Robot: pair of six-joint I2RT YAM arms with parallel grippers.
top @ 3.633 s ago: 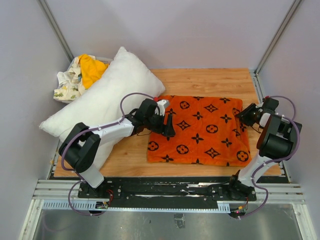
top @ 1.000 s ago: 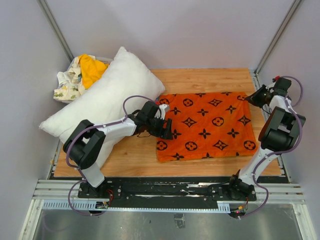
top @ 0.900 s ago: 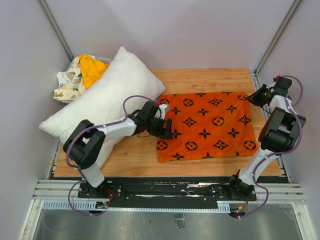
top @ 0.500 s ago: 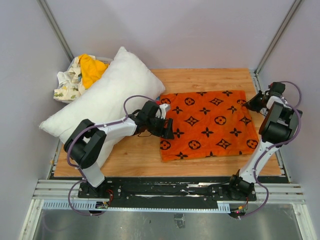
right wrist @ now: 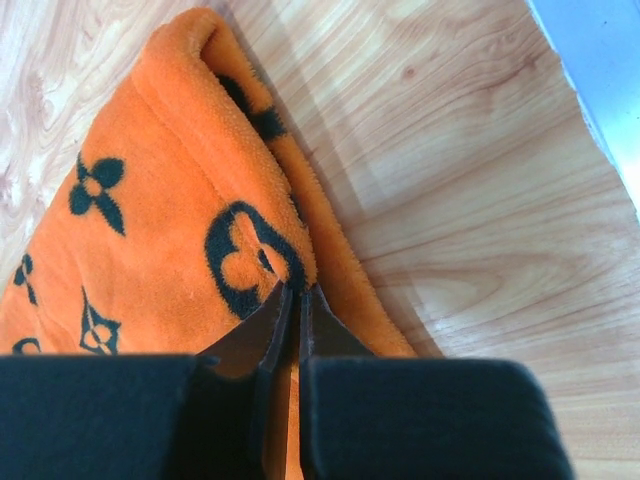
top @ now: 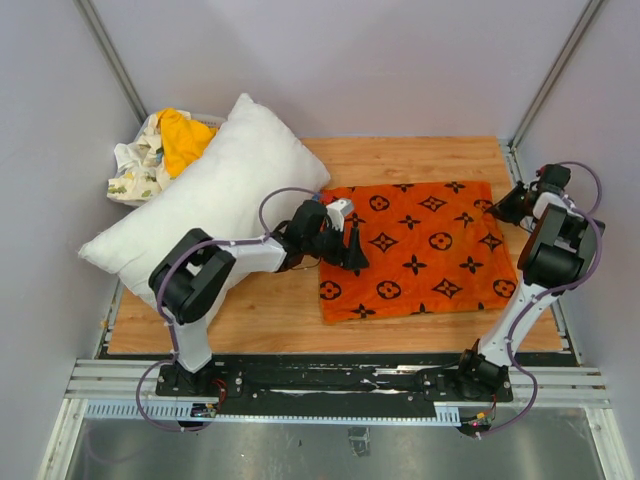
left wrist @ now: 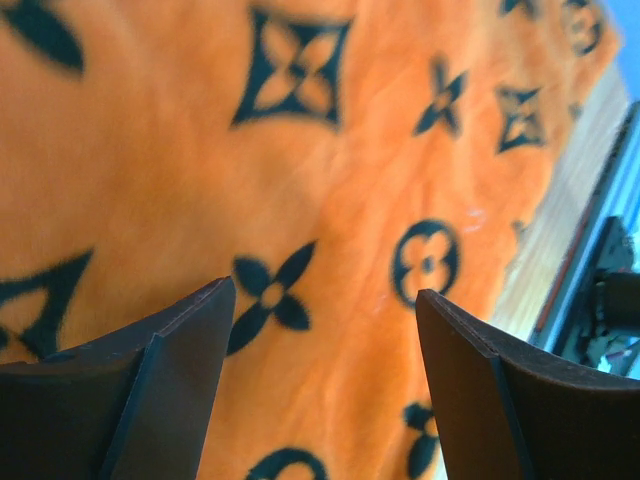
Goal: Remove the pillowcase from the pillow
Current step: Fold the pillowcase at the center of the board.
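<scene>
right jaws clamped on pillowcase [right wrist: 150,200] hem; left jaws apart, fabric just beneath. pillow [top: 210,190] bare, well away from both: suggest opening right, lifting straight up.

You can read no words or numbers here; the pillowcase [top: 420,250] has only black flower and star shapes.

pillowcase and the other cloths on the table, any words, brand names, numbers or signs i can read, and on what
No readable text in any view.
pillowcase: only black flower, star and ringed-flower motifs; one curled motif near its corner in the right wrist view may be a monogram, but no letters can be made out.
white printed cloth: its print is too small to read.
pillow: plain, no marking.
</scene>
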